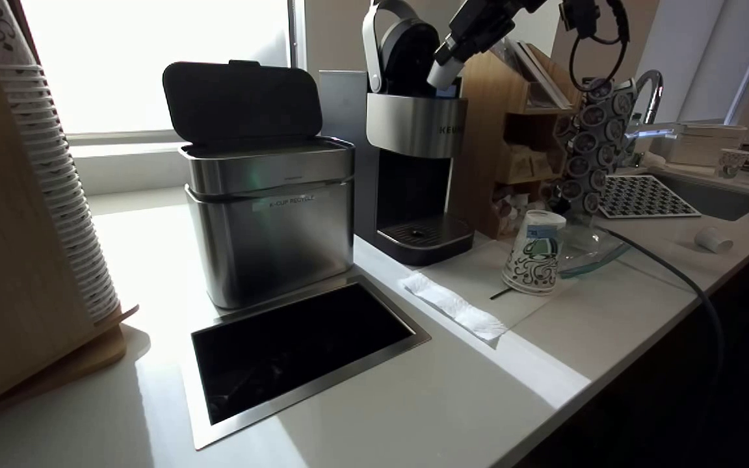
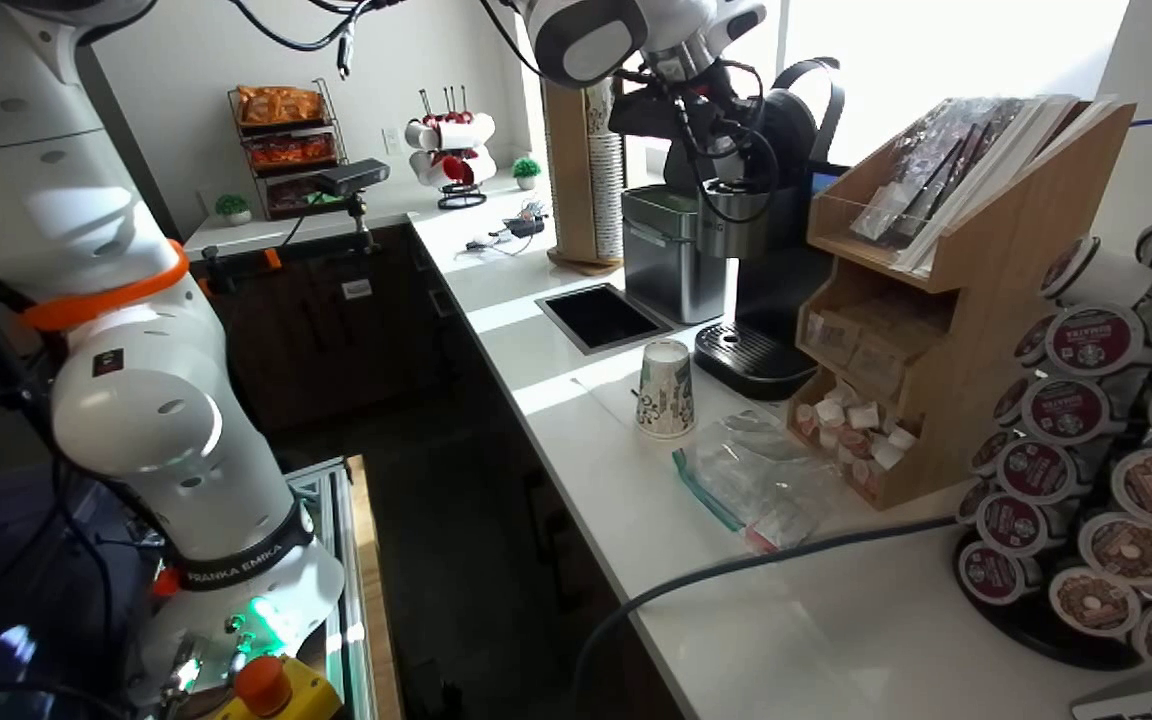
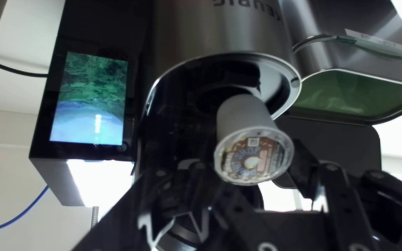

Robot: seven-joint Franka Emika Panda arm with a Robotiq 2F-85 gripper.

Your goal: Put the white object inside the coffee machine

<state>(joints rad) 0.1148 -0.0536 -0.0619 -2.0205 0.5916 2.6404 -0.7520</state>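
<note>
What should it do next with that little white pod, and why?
Probably straighten the white pod and ease it down toward the dark opening: the coffee machine has its head raised, while the pod, held in the jaws, hangs tilted and not yet inside.

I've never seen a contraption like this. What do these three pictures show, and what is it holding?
It's a robot arm, labelled FRANKA EMIKA. Two pictures come from cameras standing outside the robot; the third is from a camera on its wrist and appears upside down, since the machine's lettering is inverted there.

The black tool at the arm's end grips a white coffee pod at the open top of the coffee machine; it doesn't look seated yet.

On the counter stand an open steel bin, an upside-down patterned paper cup, a wooden organiser and a rack of coffee pods. A clear plastic bag and a strip of white paper lie there too.
</note>
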